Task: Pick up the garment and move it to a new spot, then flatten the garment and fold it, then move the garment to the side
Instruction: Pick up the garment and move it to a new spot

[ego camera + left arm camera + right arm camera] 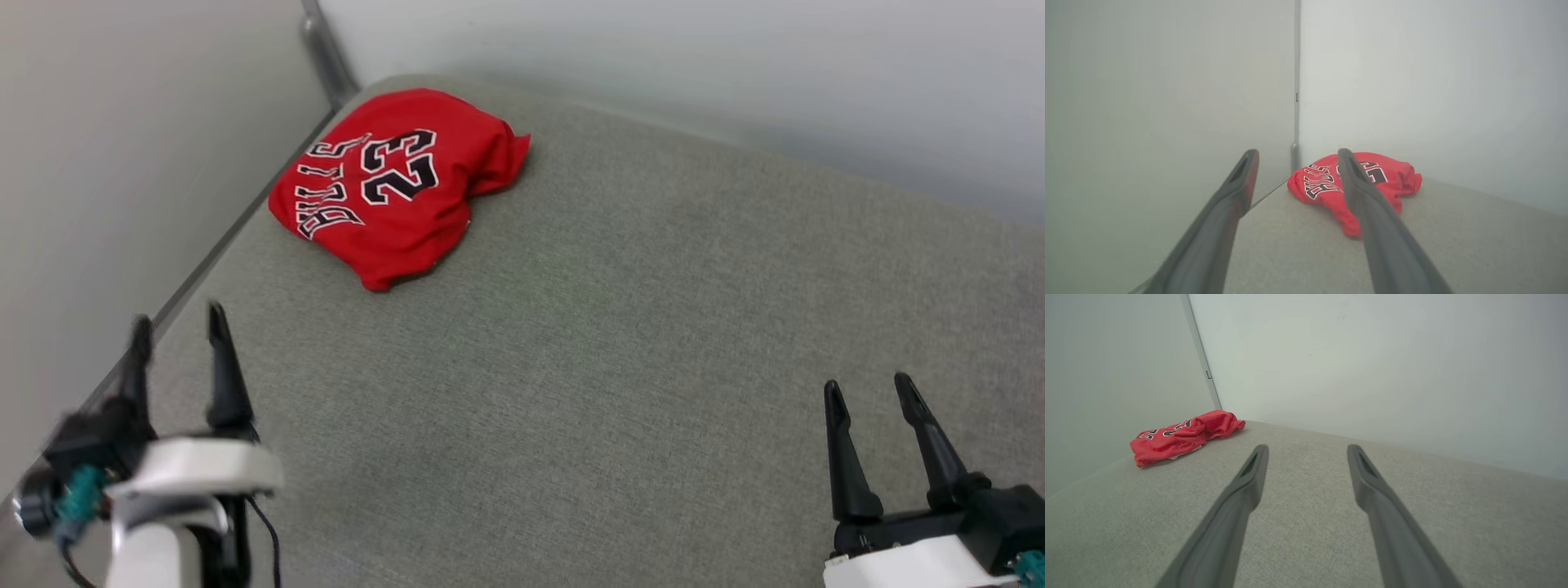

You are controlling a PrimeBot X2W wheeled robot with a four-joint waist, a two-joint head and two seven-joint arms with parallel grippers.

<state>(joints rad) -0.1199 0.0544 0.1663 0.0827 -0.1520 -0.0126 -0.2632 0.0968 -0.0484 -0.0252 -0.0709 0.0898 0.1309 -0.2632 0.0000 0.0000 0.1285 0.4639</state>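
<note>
Red garment lies bunched at the far left corner of the grey fabric surface, well apart from my left gripper and right gripper, both parted and empty; pickup step, I judge, so next: reach far-left, pinch a fold.

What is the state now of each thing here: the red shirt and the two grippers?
garment: loosely folded bundle, print up, lying at the far left corner of the grey surface, not held.
left gripper: open, empty, apart from the garment.
right gripper: open, empty, far from the garment.
</note>
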